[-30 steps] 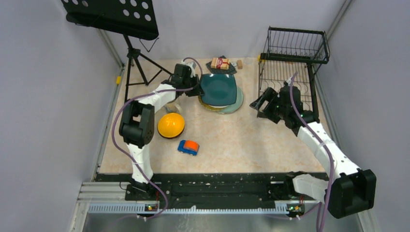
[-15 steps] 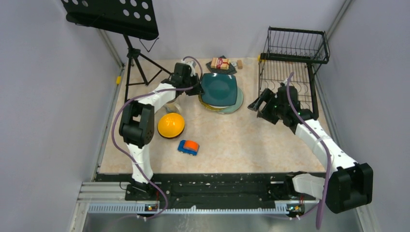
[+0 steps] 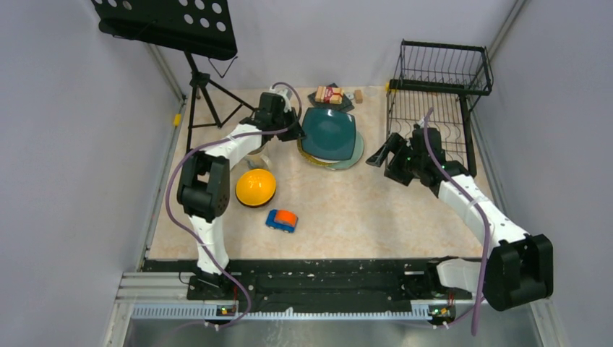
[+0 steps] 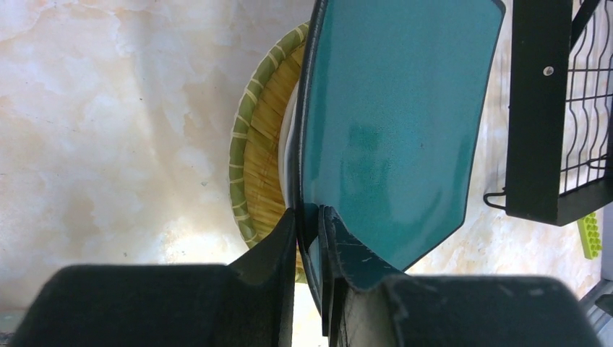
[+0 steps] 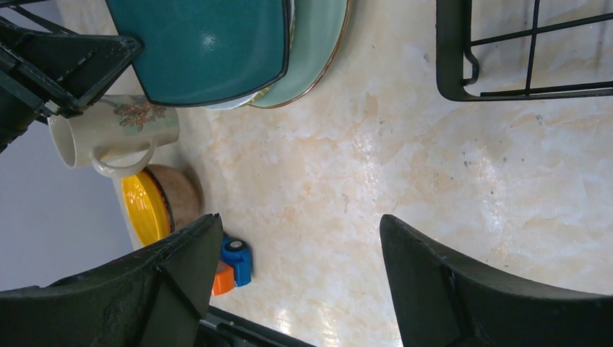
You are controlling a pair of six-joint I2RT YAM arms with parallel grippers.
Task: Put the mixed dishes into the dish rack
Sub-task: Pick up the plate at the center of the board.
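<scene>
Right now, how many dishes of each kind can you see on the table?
Plates: 4, stacked, teal plate on top
Mugs: 1 in view
Bowls: 1
Total: 6

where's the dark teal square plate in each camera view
top external: teal plate upper middle, on the round plates.
left wrist: teal plate upper centre, rim pinched by the left gripper.
right wrist: teal plate top left.
shared landmark: dish rack, right edge, top right.
</scene>
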